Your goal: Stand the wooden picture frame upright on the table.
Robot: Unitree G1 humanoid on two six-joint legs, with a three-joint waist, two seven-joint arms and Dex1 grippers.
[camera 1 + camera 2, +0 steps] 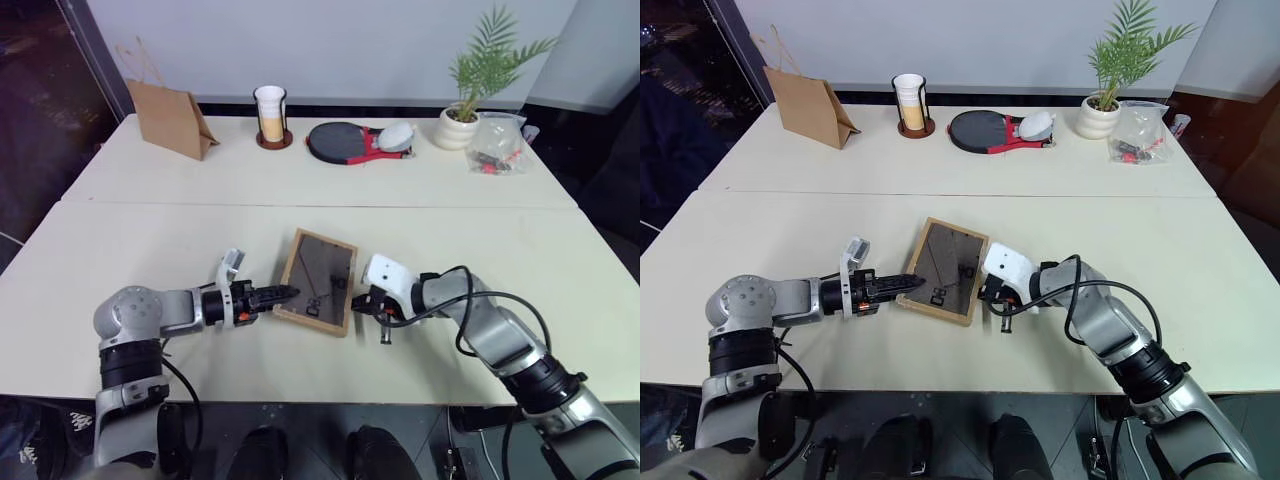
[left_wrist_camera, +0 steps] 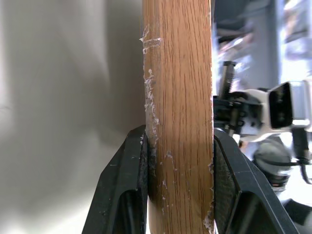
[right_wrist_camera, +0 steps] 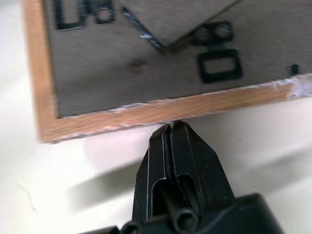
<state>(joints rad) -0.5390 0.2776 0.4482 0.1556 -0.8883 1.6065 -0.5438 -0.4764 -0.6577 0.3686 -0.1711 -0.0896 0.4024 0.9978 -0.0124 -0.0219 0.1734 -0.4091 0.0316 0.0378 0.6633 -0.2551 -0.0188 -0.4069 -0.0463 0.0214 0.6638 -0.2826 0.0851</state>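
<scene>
Frame gripped at its left edge, back side up.

The wooden picture frame lies near the front of the table (dark back facing up). The left gripper clamps its wooden edge between both fingers; the right gripper, fingers pressed together, touches the opposite edge.

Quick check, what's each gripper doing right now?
Left gripper: closed on the edge of the wooden picture frame.
Right gripper: shut, holding nothing, tips at the frame's opposite edge.
</scene>
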